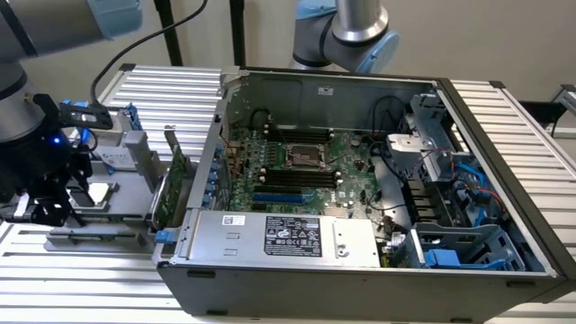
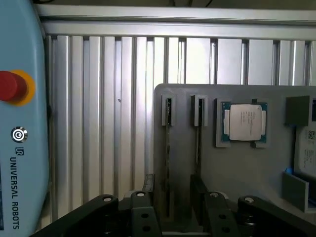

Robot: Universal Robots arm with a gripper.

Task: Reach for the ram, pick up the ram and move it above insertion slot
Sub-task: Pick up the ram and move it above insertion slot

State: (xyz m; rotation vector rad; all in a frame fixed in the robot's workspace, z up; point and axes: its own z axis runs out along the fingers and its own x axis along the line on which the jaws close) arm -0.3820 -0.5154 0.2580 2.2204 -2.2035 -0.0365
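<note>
In the exterior view, the open computer case (image 1: pixel 504 270) sits in the middle of the ribbed silver worktop (image 1: pixel 175 84). Near the middle of the case are the black insertion slots (image 1: pixel 297 177) on the green board. At nine o'clock from the case is a gray tray (image 1: pixel 90 236). It keeps each spare part in its own spot, so the parts are easy to find. The arm (image 1: pixel 23 115) hangs over that tray, at about eight o'clock in the picture. Its jaws point down at the tray, well apart from the slots. A broad green card (image 1: pixel 177 177) stands on its edge between the tray and the case.

The wrist view looks along the jaws onto the tray. The ram (image 2: pixel 168 143) stands on its thin edge in a narrow holder. That leaves room on both flat sides for pinching it. A second stick (image 2: pixel 198 138) stands just beside it in the same way. The jaws are open, with the fingers still above the ram. I think they are not squeezing it yet. A silver chip (image 2: pixel 243 122) lies flat in its own pocket near the sticks. A blue control box (image 2: pixel 22 163) with a red button (image 2: pixel 10 86) rests on the worktop.
</note>
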